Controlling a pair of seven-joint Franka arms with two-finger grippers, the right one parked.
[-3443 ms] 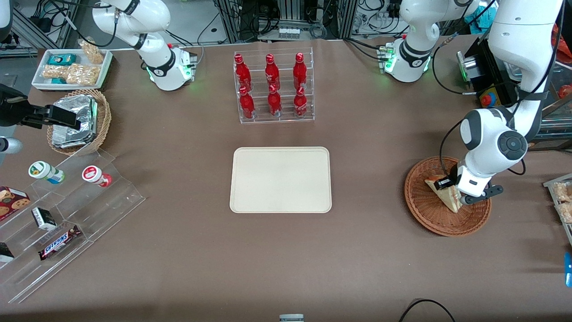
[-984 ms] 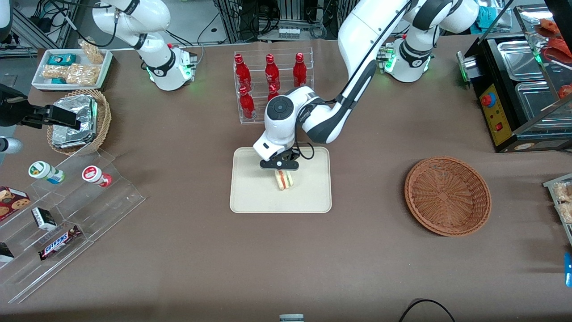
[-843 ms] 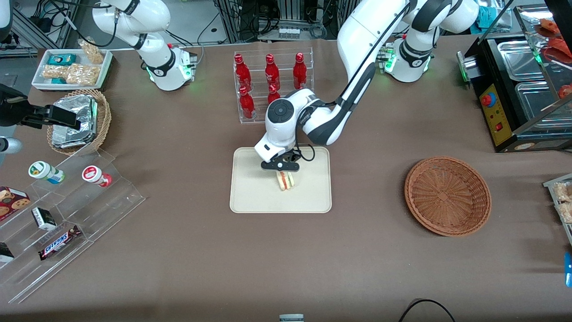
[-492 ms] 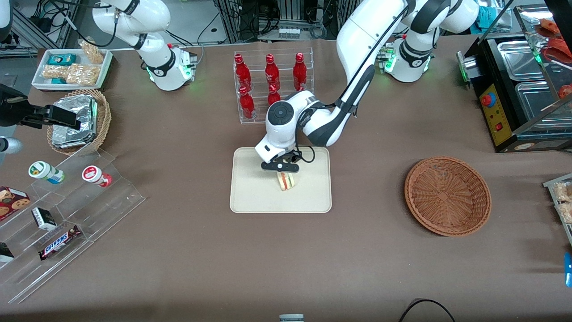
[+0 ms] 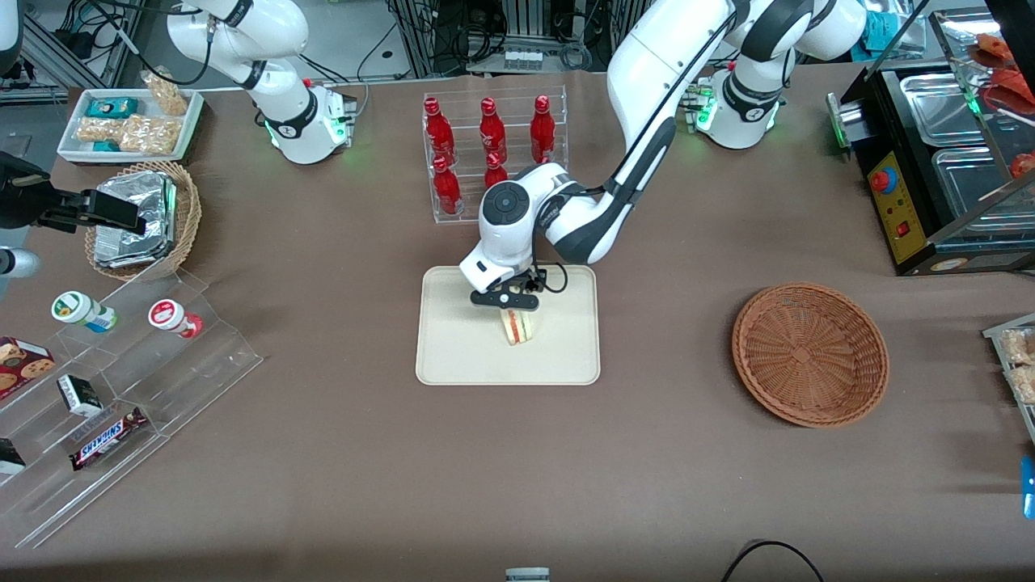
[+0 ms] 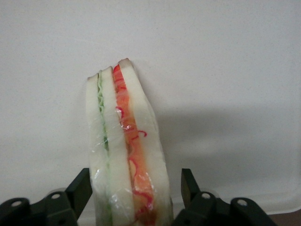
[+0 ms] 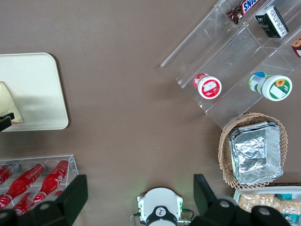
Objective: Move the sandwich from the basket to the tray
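The sandwich (image 5: 516, 326) stands on its edge near the middle of the cream tray (image 5: 461, 356), its red, orange and green filling facing the front camera. My left gripper (image 5: 508, 310) is directly above it, open, with one finger on each side of the wedge and a small gap showing on one side. In the left wrist view the sandwich (image 6: 127, 150) stands between the black fingers (image 6: 187, 181) on the tray (image 6: 211, 56). The reddish-brown basket (image 5: 808, 353) sits empty toward the working arm's end of the table. The right wrist view shows the tray (image 7: 37, 84) with the sandwich (image 7: 9, 106) at its edge.
A clear rack of red bottles (image 5: 495, 158) stands just past the tray, close to the arm's elbow. A tan basket of foil packets (image 5: 141, 218), a white snack tray (image 5: 129, 121) and an acrylic shelf (image 5: 121, 380) are toward the parked arm's end. A black appliance (image 5: 930, 162) is near the basket.
Since 3.4 s ago the gripper carried the sandwich from the basket to the tray. Over the last second the gripper and sandwich have barely moved; the elbow shifted slightly.
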